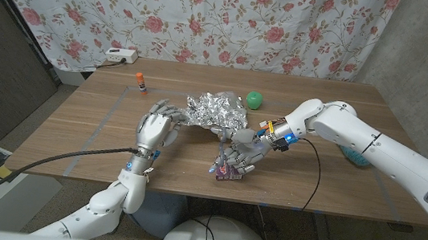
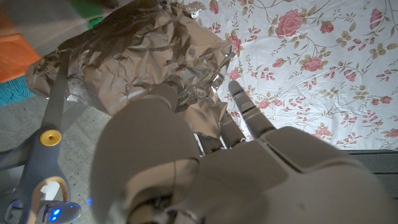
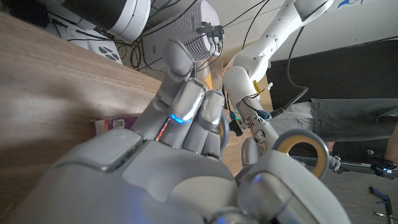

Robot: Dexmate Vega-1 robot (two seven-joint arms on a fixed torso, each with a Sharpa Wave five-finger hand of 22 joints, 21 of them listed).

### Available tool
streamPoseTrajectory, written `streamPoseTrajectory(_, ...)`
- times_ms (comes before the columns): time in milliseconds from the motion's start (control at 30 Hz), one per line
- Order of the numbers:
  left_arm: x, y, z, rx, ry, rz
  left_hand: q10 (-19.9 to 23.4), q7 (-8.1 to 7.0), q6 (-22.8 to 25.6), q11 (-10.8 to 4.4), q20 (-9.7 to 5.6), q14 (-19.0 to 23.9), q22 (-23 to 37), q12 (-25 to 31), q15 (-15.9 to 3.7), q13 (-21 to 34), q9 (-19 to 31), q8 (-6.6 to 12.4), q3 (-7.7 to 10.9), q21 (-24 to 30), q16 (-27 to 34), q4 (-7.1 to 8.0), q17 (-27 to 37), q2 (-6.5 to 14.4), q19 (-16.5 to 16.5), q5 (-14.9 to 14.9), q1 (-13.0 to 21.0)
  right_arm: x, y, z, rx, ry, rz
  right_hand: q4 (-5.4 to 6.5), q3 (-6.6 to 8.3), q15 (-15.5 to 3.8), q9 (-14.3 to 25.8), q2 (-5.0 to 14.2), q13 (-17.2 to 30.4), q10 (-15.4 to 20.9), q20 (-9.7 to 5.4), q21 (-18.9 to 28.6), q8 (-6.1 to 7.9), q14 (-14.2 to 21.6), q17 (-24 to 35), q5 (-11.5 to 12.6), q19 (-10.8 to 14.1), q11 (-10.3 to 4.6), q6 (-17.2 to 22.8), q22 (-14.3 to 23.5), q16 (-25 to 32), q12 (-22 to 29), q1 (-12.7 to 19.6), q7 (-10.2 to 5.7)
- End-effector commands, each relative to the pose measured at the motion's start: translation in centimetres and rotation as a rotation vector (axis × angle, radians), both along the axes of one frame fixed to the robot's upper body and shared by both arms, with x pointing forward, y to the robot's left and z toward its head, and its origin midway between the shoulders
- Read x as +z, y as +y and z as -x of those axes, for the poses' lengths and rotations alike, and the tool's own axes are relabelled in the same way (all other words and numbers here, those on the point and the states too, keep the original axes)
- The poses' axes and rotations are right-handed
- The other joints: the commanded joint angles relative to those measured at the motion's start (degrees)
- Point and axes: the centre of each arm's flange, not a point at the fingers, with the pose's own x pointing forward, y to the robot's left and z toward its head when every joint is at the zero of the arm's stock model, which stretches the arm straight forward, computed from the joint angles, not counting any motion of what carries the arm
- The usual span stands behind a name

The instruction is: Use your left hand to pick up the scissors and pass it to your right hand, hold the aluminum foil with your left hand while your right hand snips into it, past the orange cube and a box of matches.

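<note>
- Around my work on the wooden table (image 1: 336, 182): a green ball (image 1: 255, 100) sits just behind the aluminum foil (image 1: 217, 109) toward the far edge, a glue stick (image 1: 140, 84) lies near the far left corner, and a white power strip (image 1: 119, 55) rests at the far edge by the floral curtain (image 1: 210, 14).
- The crumpled foil lies near the middle of the tabletop. My left hand (image 1: 156, 128) is beside its left end, fingers spread and reaching toward it; in the head view I cannot tell whether they touch it.
- My right hand (image 1: 244, 151) is at the foil's near right side, fingers curled around the scissors (image 2: 43, 163), directly above a small box (image 1: 228, 172) lying toward the near edge.
- The left wrist view shows the grey scissor blade with its yellow pivot lying along the foil, which the head view hides behind my right hand.
- The right wrist view shows a yellow-lined handle loop (image 3: 303, 153) at my thumb, and the box's edge (image 3: 112, 124) on the wood.
- A teal item (image 1: 353, 156) near the right edge is mostly hidden behind my right arm. An orange patch (image 2: 15, 38) in the left wrist view is too blurred to identify.
</note>
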Motion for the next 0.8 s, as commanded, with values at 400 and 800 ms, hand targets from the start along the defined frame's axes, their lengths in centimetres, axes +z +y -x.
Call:
streamPoseTrajectory(400, -0.23, 0.14, 0.03, -0.005, 0.001, 0.002, 0.6, -0.10, 0.6, -0.12, -0.12, 1.6, 0.1, -0.5, -0.93, 0.4, 0.1, 0.37, -0.29, 0.4, -0.3, 0.11, 0.3, 0.0, 0.2, -0.1, 0.8, 0.01, 0.43, 0.56, -0.008, -0.014, -0.004, -1.09, 0.48, 0.11, 0.0, 0.91, 0.1, 0.5, -0.29, 0.6, 0.28, 0.7, 0.0, -0.7, 0.3, -0.39, 7.0, 0.4, -0.1, 0.1, 3.6, 7.82)
streamPoseTrajectory(800, -0.42, 0.17, 0.34, -0.010, 0.000, 0.006, 0.7, -0.11, 0.7, -0.16, -0.17, 1.8, 0.1, -0.8, -0.95, 0.6, 0.1, 0.38, -0.37, 0.5, -0.4, 0.11, 0.5, -0.1, 0.2, -0.1, 0.9, 0.21, 0.64, 0.92, -0.006, -0.029, -0.009, -1.19, 0.07, 0.11, 0.0, 1.58, 0.1, 0.8, -0.34, 0.8, 0.11, 0.8, 0.0, -2.0, 0.4, -0.41, 7.5, 0.5, -0.2, 0.0, 5.5, 7.77)
